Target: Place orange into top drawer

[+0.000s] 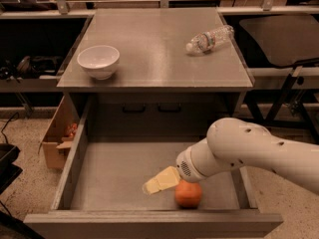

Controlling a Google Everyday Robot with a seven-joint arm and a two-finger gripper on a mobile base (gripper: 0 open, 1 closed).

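Observation:
The orange (188,194) lies on the floor of the open top drawer (119,176), near its front right, close to the front panel. My gripper (162,182) hangs low inside the drawer just left of and above the orange. Its pale yellow fingers (158,180) point left, away from the fruit, and are open. The orange is clear of the fingers, under the white wrist, and is not clamped. My white arm (259,151) reaches in from the right over the drawer's right wall.
On the cabinet top (159,49) stand a white bowl (98,61) at the left and a plastic bottle (209,39) lying at the right. A cardboard box (57,138) sits on the floor left of the drawer. A dark chair (284,39) is at the right.

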